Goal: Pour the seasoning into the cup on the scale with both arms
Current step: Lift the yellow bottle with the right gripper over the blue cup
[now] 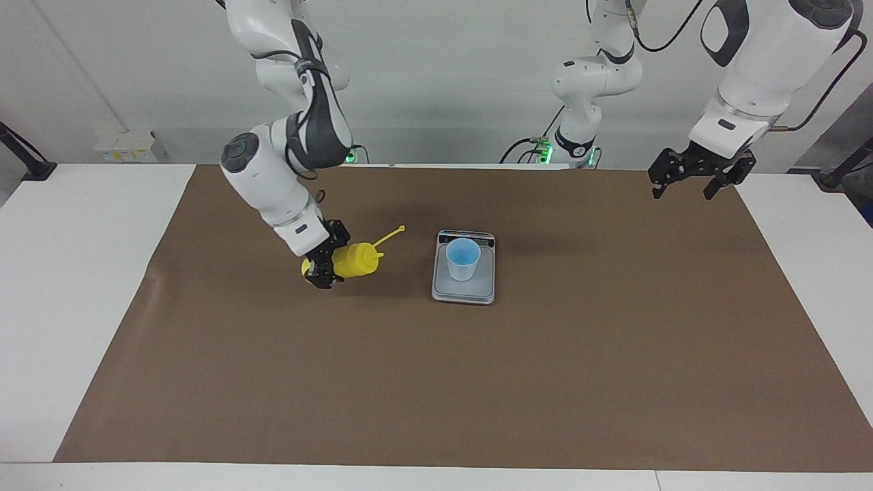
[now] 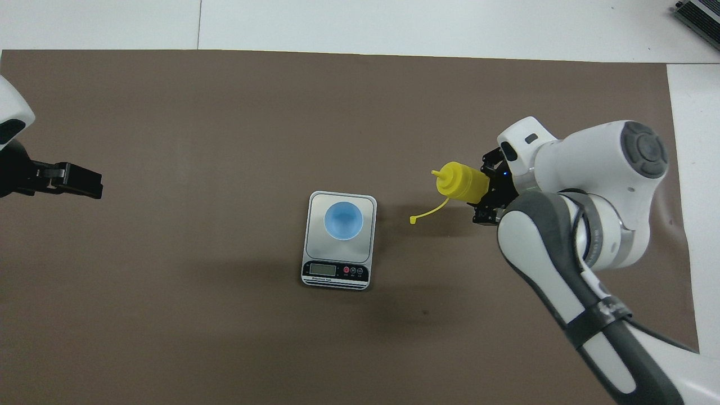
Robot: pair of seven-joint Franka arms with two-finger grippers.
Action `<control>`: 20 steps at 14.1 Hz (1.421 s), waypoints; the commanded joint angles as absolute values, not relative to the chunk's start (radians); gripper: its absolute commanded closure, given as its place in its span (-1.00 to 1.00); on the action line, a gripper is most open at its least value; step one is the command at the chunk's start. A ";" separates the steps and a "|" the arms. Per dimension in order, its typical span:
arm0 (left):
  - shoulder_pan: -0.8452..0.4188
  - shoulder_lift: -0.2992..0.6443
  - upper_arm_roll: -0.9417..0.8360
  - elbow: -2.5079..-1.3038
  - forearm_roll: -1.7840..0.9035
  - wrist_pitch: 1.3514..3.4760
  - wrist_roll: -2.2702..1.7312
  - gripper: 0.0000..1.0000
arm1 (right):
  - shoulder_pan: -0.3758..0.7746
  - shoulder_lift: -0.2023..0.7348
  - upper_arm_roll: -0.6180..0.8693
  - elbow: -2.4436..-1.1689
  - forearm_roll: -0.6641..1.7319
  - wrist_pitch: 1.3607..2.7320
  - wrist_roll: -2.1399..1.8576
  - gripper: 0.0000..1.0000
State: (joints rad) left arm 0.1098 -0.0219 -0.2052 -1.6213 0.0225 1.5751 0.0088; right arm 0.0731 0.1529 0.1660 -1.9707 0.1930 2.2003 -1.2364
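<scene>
My right gripper [image 1: 327, 264] is shut on the seasoning, a yellow squeeze bottle [image 1: 356, 260]. It holds the bottle tilted just above the brown mat, with the nozzle pointing toward the scale and the cap strap [image 1: 391, 235] hanging loose. The bottle [image 2: 462, 181] is beside the scale, toward the right arm's end, not over the cup. The pale blue cup [image 1: 464, 259] stands upright on the silver-grey scale [image 1: 464, 291], whose display strip [image 2: 336, 270] faces the robots. My left gripper [image 1: 702, 179] waits, open and empty, raised over the mat at the left arm's end [image 2: 73, 181].
A brown mat [image 1: 436, 382] covers most of the white table [image 1: 75, 273]. A small white box [image 1: 126, 146] sits by the wall at the right arm's end. A grey device [image 2: 697, 17] lies at the table's corner farthest from the robots.
</scene>
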 commanded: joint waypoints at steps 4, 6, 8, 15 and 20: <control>0.117 -0.046 -0.196 -1.646 0.011 1.569 0.017 -1.00 | 0.219 0.152 0.167 -1.907 -0.177 2.125 -0.977 1.00; 0.117 -0.046 -0.198 -1.646 0.011 1.569 0.017 -1.00 | 0.247 0.153 0.169 -1.876 -0.282 2.073 -0.950 1.00; 0.115 -0.046 -0.198 -1.646 0.011 1.569 0.017 -1.00 | 0.296 0.170 0.170 -1.821 -0.362 2.001 -0.942 1.00; 0.115 -0.046 -0.198 -1.646 0.011 1.569 0.017 -1.00 | 0.399 0.242 0.175 -1.718 -0.640 1.902 -0.937 1.00; 0.117 -0.046 -0.198 -1.646 0.011 1.569 0.017 -1.00 | 0.547 0.294 0.175 -1.717 -0.921 1.865 -0.911 1.00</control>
State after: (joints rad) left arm 0.1118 -0.0222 -0.2005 -1.6218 0.0224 1.5749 0.0088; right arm 0.5169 0.2597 0.1700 -1.7487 -0.8247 1.8986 -0.9288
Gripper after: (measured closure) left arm 0.000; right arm 0.515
